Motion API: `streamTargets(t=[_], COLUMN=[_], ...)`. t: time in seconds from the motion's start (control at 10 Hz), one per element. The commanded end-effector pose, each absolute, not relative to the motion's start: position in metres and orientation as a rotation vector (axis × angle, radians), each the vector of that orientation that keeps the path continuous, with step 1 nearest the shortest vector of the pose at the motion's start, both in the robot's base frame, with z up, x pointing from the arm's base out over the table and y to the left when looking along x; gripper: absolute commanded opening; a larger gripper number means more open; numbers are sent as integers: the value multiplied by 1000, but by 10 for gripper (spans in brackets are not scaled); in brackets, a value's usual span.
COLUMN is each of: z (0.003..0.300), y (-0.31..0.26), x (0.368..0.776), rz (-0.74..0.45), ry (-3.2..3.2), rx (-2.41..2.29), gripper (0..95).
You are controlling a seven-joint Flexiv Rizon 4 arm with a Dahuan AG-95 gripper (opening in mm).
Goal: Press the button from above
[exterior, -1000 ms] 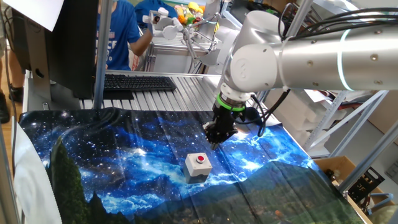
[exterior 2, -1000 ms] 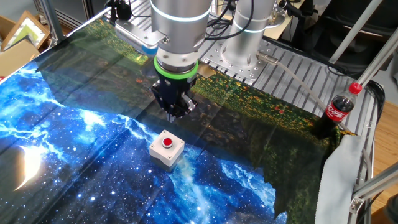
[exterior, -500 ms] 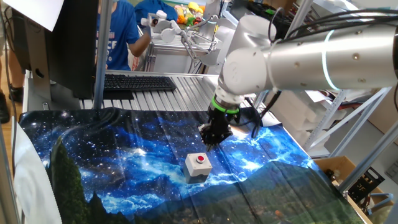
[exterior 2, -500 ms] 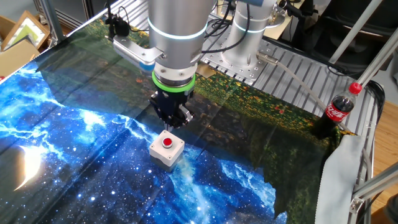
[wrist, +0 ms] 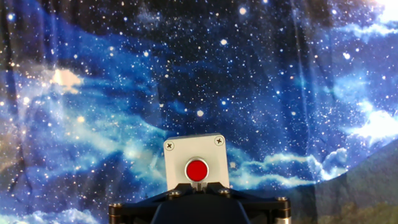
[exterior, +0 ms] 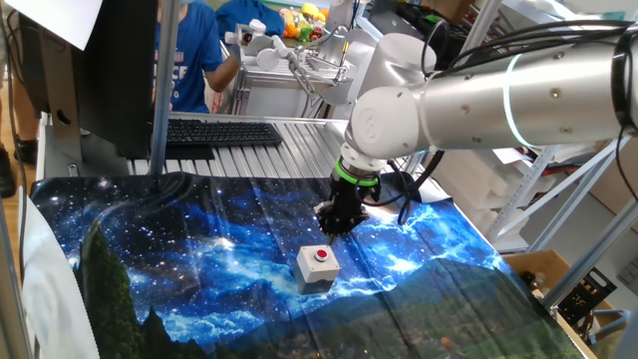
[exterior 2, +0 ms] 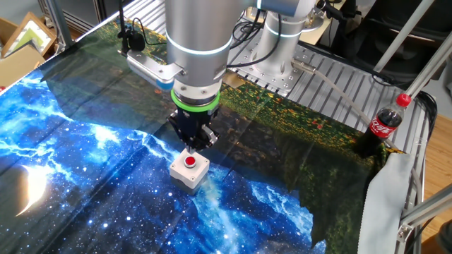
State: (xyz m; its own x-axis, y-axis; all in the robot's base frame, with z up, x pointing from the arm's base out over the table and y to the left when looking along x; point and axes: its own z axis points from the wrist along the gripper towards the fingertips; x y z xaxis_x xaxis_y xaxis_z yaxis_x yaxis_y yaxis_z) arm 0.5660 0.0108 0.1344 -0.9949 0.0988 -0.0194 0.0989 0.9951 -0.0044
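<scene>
The closed gripper hangs just above the red button (exterior 2: 190, 161) on the cloth-covered counter (exterior 2: 85, 169).

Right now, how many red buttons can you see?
1. The button sits in the top of a grey box on the starry cloth, just below the gripper. No others show.
</scene>
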Motion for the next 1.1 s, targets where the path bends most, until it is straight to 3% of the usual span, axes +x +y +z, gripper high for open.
streamTargets(t=[0.1,1.1], z=[133,106], y=[10,14], x=[571,576], rz=[-6,3], ry=[3127,3108], rx=[144,167], gripper=[0,0])
